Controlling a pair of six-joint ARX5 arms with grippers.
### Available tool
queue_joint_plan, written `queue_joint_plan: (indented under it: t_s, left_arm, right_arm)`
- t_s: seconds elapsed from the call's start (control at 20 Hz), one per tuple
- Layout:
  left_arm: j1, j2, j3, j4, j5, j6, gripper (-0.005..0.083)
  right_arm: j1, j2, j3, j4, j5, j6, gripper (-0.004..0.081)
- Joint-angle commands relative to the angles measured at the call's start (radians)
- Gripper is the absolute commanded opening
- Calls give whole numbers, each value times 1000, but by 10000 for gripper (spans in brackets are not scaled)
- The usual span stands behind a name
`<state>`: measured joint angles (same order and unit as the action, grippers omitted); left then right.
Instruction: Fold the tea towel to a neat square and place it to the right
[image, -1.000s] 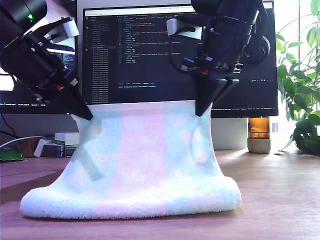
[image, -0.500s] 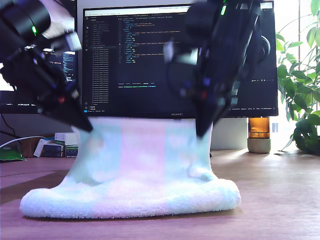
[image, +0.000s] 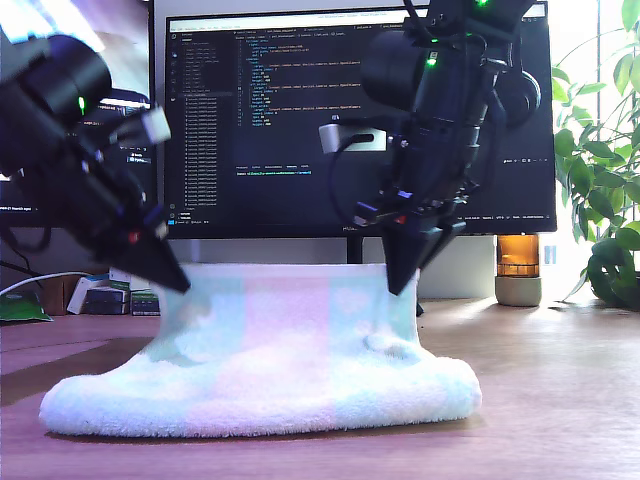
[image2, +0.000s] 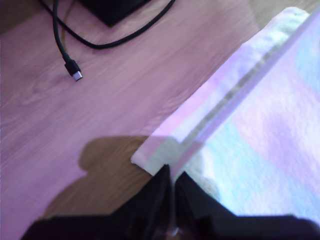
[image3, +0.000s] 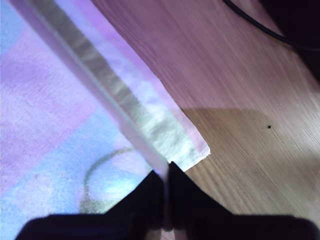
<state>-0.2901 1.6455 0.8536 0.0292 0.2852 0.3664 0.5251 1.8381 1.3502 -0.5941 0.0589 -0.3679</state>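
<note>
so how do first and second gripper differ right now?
My first gripper, at the exterior view's left, slants in; my second gripper, at its right, points nearly straight down. A cable plug lies past the first's corner; no plug shows past the second's. Both are shut on upper corners of the tea towel.

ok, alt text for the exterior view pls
Two grippers, one at each upper corner, hold a pastel-banded tea towel up in front of a monitor, its lower part piled on the wooden table. A potted plant stands at the exterior view's right.
</note>
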Motion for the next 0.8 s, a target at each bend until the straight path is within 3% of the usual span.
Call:
queue_joint_plan:
  t_s: [0.0,0.15,0.55,0.75]
  left_arm:
    - [45,4,-15,17,-36,1,-21]
    - [48,4,-15,19,-35,0,-1]
    - [48,4,-15,34,-43,1,271]
    - [56,4,-13,67,-125,1,261]
  right_arm:
    - [-37,18,-19,-17,32,-3,-13]
    - [-37,18,-19,-3,30,-2,8]
    - [-34,18,-19,4,28,8,219]
    - [-35,18,-18,5,31,24,217]
